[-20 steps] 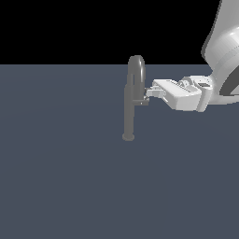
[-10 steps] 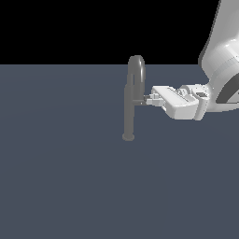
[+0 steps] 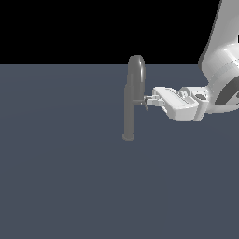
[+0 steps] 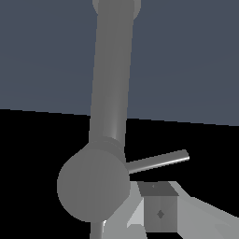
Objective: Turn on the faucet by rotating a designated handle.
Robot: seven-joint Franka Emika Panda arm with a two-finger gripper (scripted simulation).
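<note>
Faucet (image 3: 129, 105) upright on plain slate floor (image 3: 60, 177)

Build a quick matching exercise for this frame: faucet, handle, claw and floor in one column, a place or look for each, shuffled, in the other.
Things:
1. faucet
2. handle
3. claw
4. floor

Descriptions:
A. flat blue-grey surface under everything
B. white, reaching in from the exterior view's right
C. tall grey pipe with an arched top
D. short bar sticking sideways from the pipe

Pairs: 1-C, 2-D, 3-B, 4-A
</note>
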